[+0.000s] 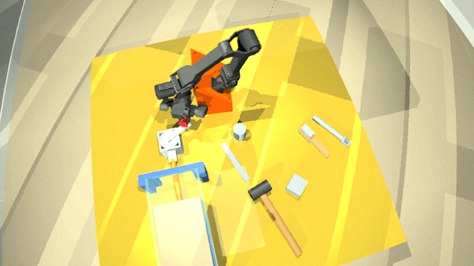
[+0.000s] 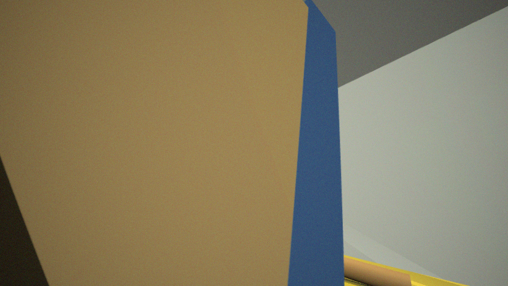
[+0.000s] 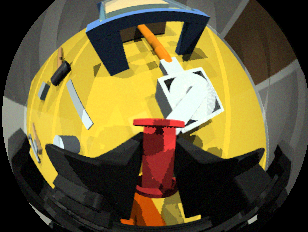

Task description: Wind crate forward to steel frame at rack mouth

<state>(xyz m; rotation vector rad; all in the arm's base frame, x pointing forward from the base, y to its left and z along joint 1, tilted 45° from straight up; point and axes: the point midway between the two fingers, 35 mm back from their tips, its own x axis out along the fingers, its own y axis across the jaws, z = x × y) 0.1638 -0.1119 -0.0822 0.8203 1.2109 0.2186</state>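
From the top view, my dark parallel-jaw gripper (image 1: pixel 185 118) is clenched on the red knob (image 1: pixel 183 123) of the white crank handle (image 1: pixel 174 135), which is seated in the white square-based hand winch (image 1: pixel 170 142) on the yellow bench (image 1: pixel 355 196). The crank arm's long axis runs from the winch hub toward my wrist, so I judge my next move to be an arc around that hub, not a straight pull. The orange strap (image 1: pixel 174 164) leads from the winch away from me, through the blue steel frame (image 1: pixel 161 179), to the pale tan crate (image 1: pixel 179 237) lying flat inside the clear-panelled cubby, its front apart from the frame. The exterior view shows only a tan face and a blue post (image 2: pixel 316 159), too close to judge the gap. In the wrist view the red knob stands upright between my fingers, the winch just beyond to the right. I can read no brand, label or writing in any of the 3 views.
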